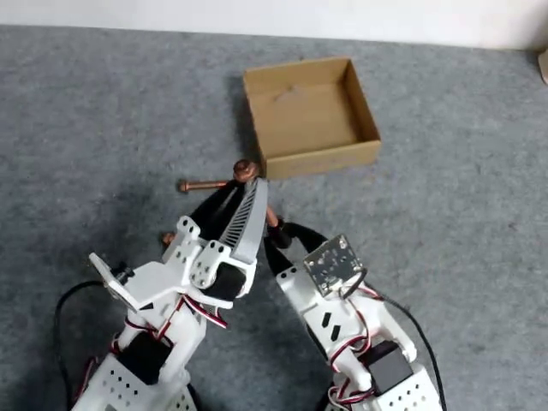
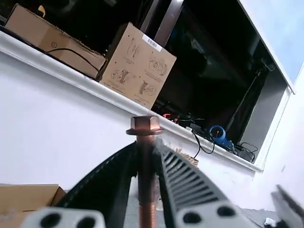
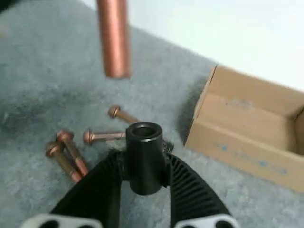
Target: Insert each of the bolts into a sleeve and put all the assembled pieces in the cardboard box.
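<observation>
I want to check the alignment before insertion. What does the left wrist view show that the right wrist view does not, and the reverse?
Left wrist view alone: the hex head of the bolt, clamped in the left gripper. Right wrist view alone: the black sleeve in the right gripper, and four loose bolts on the carpet. Both: the held bolt's shank and the cardboard box.

Reads as a robotics lab or maker bench to me, not a home. The work surface is a grey felt mat [image 1: 103,111]. On it are white plastic arms [image 1: 171,308] with bare servos and loose red-white wiring, and there's an exposed circuit board [image 1: 332,264] on one wrist. Behind is a white wall [image 2: 57,123] with a ledge [image 2: 71,73] holding cardboard shipping boxes [image 2: 137,66], a black cable [image 2: 71,53] and a blue gadget [image 2: 218,135] among more leads. Loose copper bolts [image 3: 71,152] lie on the mat.
</observation>
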Controlling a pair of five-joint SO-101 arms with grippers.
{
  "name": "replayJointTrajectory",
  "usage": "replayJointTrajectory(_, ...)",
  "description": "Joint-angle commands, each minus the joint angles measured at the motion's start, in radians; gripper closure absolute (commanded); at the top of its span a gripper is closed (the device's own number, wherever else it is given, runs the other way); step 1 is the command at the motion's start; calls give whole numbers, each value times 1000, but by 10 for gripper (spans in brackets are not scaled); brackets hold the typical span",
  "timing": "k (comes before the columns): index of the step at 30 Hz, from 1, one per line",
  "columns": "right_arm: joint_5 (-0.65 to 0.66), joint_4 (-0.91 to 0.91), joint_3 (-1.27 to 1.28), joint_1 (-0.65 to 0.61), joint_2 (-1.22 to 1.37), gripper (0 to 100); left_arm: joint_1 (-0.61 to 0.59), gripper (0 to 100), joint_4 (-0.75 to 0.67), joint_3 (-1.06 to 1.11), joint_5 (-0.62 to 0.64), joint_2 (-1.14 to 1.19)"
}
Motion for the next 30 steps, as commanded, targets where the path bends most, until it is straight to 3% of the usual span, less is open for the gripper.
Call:
replayJointTrajectory(1,-11,48,-79,-42,-12,993,-28,994,11,19,6,-10)
replayJointTrajectory(30,-3,-51,-125,-64,-10,994,-24,994,192,19,5,-13)
